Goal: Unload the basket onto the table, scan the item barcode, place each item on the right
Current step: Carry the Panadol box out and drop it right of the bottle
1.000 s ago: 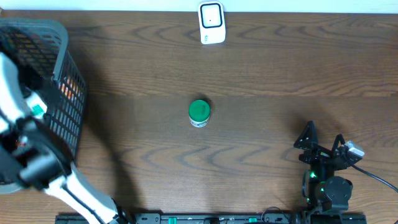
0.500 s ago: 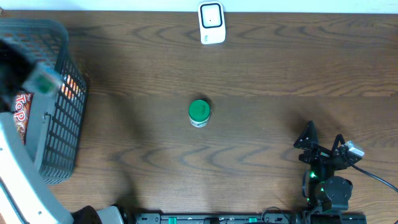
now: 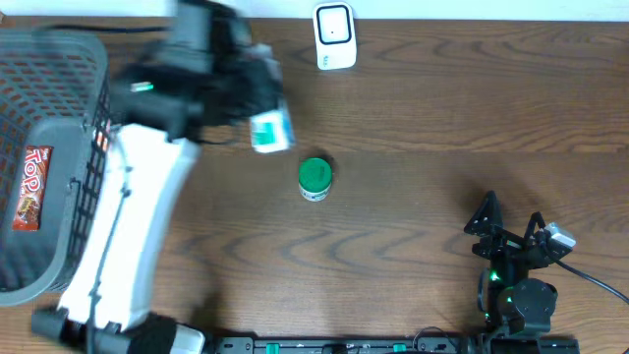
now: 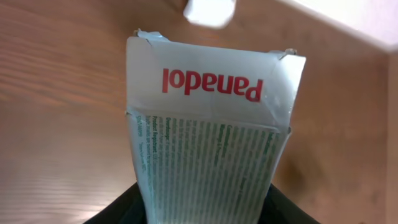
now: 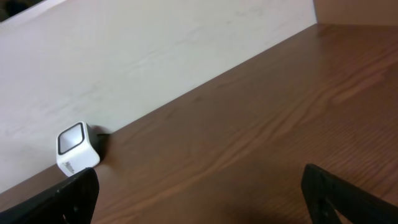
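Far left of the brown wooden desk (image 3: 413, 108): dark grey plastic mesh basket (image 3: 93, 59), partly cut off by the frame edge, with a red snack packet (image 3: 32, 187) lying inside.

Just right of the basket: white left arm reaching towards the far side, badly smeared by blur. Left claw (image 3: 257, 106) clamped on a white-and-green cardboard Panadol carton (image 3: 272, 133), held off the desk between basket and scanner, a little left of the scanner and nearer than it. From the left wrist camera, the same carton (image 4: 211, 143) fills the frame, with its torn flap end pointing away, a face of fine green print turned up, and dark fingers (image 4: 121, 211) pinching both sides at the bottom edge.

Centre: small round jar with a green lid (image 3: 314, 177), standing alone just near-right of the carton.

Far edge, centre: white box-shaped scanner with a dark-rimmed window (image 3: 334, 37).

Near right: right claw (image 3: 511, 214), spread wide, holding nothing.

Judged roughly midway: carton already gripped, off the desk and near the scanner, the scan itself not yet done. Left to do: turning the barcode face to the scanner window and holding it there.

No barcode visible on any face shown, probably on a side turned away. Carton's lower end cut off in the wrist view. Scanner there only a white blur at the top edge. Left claw overhead too smeared to read, the grip plain only from the wrist camera.
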{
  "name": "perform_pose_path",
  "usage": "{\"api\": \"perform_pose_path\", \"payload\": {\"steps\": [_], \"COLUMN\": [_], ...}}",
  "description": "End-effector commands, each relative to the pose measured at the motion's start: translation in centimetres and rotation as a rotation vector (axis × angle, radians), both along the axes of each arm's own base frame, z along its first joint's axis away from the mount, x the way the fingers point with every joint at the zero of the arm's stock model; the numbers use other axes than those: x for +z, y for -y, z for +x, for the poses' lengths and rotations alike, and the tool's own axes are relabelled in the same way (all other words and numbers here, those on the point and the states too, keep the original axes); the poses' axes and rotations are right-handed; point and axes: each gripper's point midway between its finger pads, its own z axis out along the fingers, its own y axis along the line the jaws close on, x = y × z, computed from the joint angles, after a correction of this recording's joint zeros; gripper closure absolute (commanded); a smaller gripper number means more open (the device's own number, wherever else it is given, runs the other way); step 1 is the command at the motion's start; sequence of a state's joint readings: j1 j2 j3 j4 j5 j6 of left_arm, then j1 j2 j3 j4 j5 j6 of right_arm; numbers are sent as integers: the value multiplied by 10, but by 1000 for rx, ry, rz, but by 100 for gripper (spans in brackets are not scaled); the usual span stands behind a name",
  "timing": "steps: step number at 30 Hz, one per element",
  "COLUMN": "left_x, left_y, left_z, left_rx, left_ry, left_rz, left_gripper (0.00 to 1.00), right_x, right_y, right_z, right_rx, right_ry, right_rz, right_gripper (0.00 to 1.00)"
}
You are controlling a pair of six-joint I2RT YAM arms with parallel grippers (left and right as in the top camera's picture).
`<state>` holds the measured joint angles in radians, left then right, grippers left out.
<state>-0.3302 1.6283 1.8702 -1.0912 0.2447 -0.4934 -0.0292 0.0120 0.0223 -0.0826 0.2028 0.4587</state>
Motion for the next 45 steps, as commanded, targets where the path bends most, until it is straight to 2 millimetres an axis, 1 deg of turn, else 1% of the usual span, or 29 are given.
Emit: {"api": "perform_pose_path", "payload": {"steps": [1,2,4,5,10,12,14,16,19,22,25,26,27,28,30,31,32,33,34,37,38,39,40,41,43,44,45], "left_x": [-30,-38,-62,-72,-138,-166,-193,-223,-259,-284,-296,-296,-296,-294,-286,-281,-273,-262,-252,-207,-187,-163,-145,-118,-77,-49,-32], "left_y": [50,65,95,105,157,176,190,200,210,212,209,208,209,211,218,222,225,226,227,225,223,220,216,207,191,178,166], "left_z": [0,-1,-3,-4,-11,-15,-20,-26,-31,-32,-29,-27,-25,-21,-15,-12,-8,-4,0,15,21,28,32,36,40,41,41], "left_rx": [-37,-63,-79,-70,10,58,133,245,402,513,590,612,624,624,590,565,529,495,466,384,347,302,269,229,163,111,80], "left_ry": [-40,-49,-83,-98,-195,-233,-275,-335,-408,-451,-475,-478,-477,-473,-473,-469,-456,-434,-412,-322,-278,-222,-180,-122,-26,48,95], "left_rz": [45,48,68,80,122,124,123,107,74,55,40,28,16,-5,-47,-63,-77,-84,-91,-129,-147,-166,-175,-186,-187,-173,-157], "left_gripper": [51,51,51,51,51,51,51,50,51,51,51,47,38,33,28,26,19,15,14,12,12,12,12,12,11,11,11], "right_x": [0,0,0,0,0,0,0,0,0,0,0,0,0,0,0,0,0,0,0,0,0,0,0,0,0,0,0], "right_y": [-1,-1,-1,-1,-1,-1,-1,-1,-1,-1,-1,-1,-1,-1,-1,-1,-1,-1,-1,-1,-1,-1,-1,-1,-1,-1,-1], "right_z": [0,0,0,0,0,0,0,0,0,0,0,0,0,0,0,0,0,0,0,0,0,0,0,0,0,0,0], "right_rx": [1,1,1,1,1,1,1,1,1,1,1,1,1,1,1,1,1,1,1,1,1,1,1,1,1,1,1], "right_ry": [-1,0,0,0,0,0,0,0,0,0,0,0,0,0,0,0,0,0,0,0,0,0,0,0,0,0,0], "right_rz": [-15,-15,-15,-15,-15,-15,-15,-15,-15,-15,-15,-15,-15,-15,-15,-15,-15,-15,-15,-15,-15,-15,-15,-15,-15,-15,-15], "right_gripper": [1,1,1,1,1,1,1,1,1,1,1,1,1,1,1,1,1,1,1,1,1,1,1,1,1,1,1]}}
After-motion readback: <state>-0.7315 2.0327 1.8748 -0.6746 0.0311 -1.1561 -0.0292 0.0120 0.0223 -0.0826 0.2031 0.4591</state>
